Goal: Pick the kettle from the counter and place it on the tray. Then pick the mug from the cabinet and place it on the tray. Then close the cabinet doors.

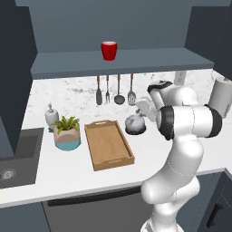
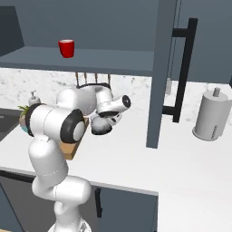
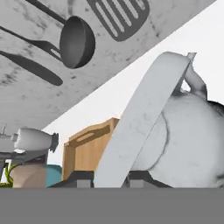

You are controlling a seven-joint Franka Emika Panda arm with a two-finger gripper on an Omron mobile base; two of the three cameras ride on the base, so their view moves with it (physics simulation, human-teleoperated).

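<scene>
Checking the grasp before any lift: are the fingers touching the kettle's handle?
Touching. The hand view shows both fingertips pressed against the base of the kettle handle, one each side, no gap.

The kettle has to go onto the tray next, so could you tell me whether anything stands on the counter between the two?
Nothing visible does. The kettle sits on the counter just right of the tray, with bare worktop between them. The potted plant stands on the tray's far side, out of the path.
</scene>
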